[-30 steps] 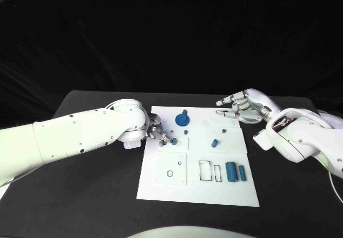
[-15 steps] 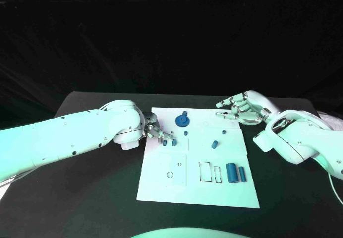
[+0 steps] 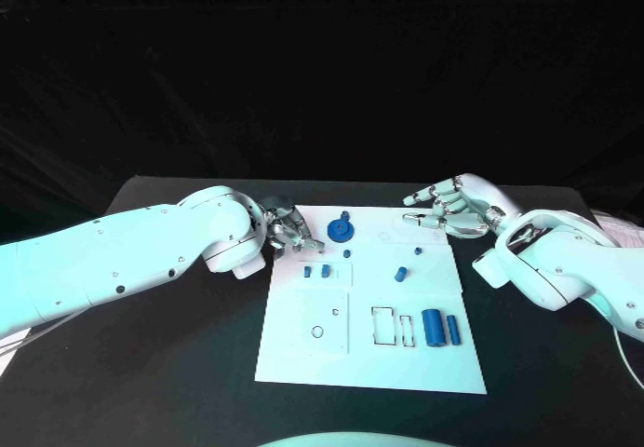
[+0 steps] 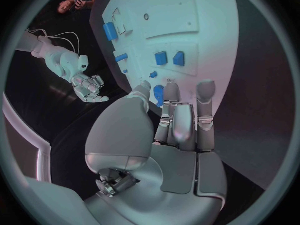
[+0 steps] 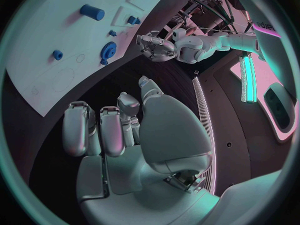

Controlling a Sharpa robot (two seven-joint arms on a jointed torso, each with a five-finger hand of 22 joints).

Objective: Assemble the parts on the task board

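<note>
The white task board (image 3: 309, 354) lies in the middle of the table. My left hand (image 3: 288, 231) hovers at its far left edge, fingers apart and holding nothing. Just in front of it two small blue pieces (image 3: 316, 271) lie side by side, also seen from the left wrist as blue pieces (image 4: 170, 58). A blue gear (image 3: 341, 225) stands near the far edge. My right hand (image 3: 449, 207) hangs over the far right corner, fingers spread and empty. A blue cylinder (image 3: 434, 325) and a thinner pin (image 3: 455, 327) lie at the near right.
Small blue pegs (image 3: 348, 250) (image 3: 419, 248) (image 3: 401, 273) stand mid-board. Rectangular slots (image 3: 394, 326) and a small ring hole (image 3: 318, 330) mark the near half. Black table (image 3: 161, 372) surrounds the board on all sides.
My left hand has drawn back from the two small blue pieces toward the board's far left edge; the pieces stay on the board. The right hand has barely moved.
</note>
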